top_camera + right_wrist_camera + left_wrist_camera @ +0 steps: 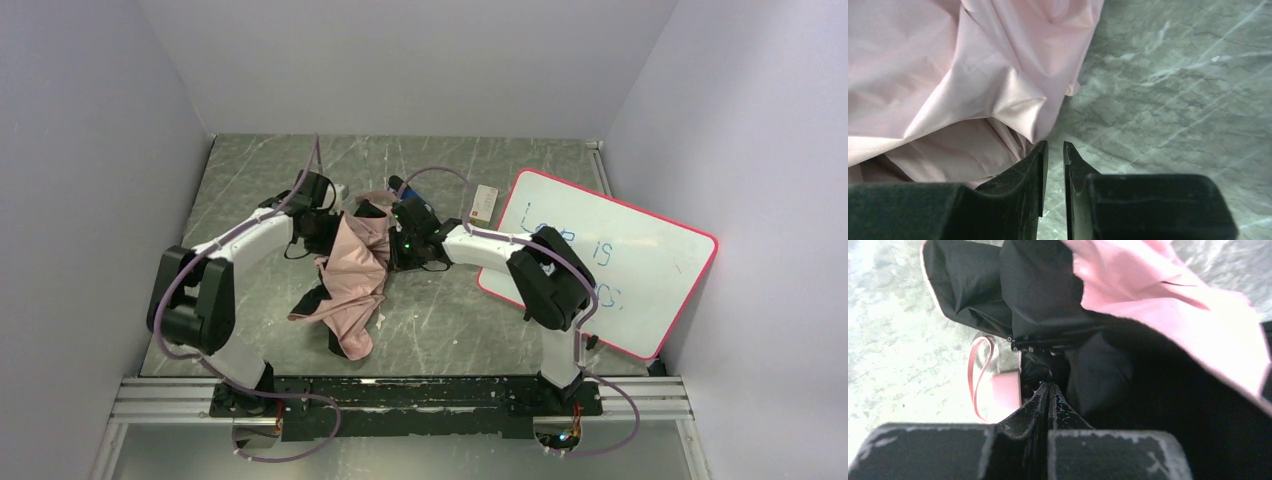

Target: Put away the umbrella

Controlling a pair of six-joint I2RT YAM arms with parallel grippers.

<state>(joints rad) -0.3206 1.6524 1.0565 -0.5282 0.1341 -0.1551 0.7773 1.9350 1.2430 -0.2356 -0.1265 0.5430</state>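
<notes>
We see a grey-green marbled bench (pixel 480 330) walled in by pale panels. On its right side sits a whiteboard (pixel 640 290), turned askew, with a red frame and blue handwriting.

The two arms reach in from the near edge. The left arm (pixel 240 250) bends toward the middle of the bench. The right arm (pixel 540 275) crosses over the whiteboard's near-left corner.

Between the arms, at about the middle of the bench, lies the umbrella (pixel 355 270). It is unfolded into a crumpled heap, with pale pink fabric on top and black underside showing at the edges. It stretches from the far ends of the arms down toward the near edge.

The left hand (pixel 1049 388) is at the umbrella's far-left end. Its fingers are pressed together, and their tips sit against the black underside, just below a bundle of thin ribs. We cannot tell whether a fold of cloth is caught between them.

The right hand (pixel 1054 146) is at the umbrella's far-right side, low over the bench. Its fingers stand slightly apart with only a narrow slit between them, and nothing is in it. The pink fabric comes right up to the tip of one finger.

The pink handle (pixel 1007 390) shows just left of the left hand's fingertips. The pink strap (pixel 977 375) loops beside it over the bare bench.

A small white box (pixel 484 203) lies at the whiteboard's far-left corner.
</notes>
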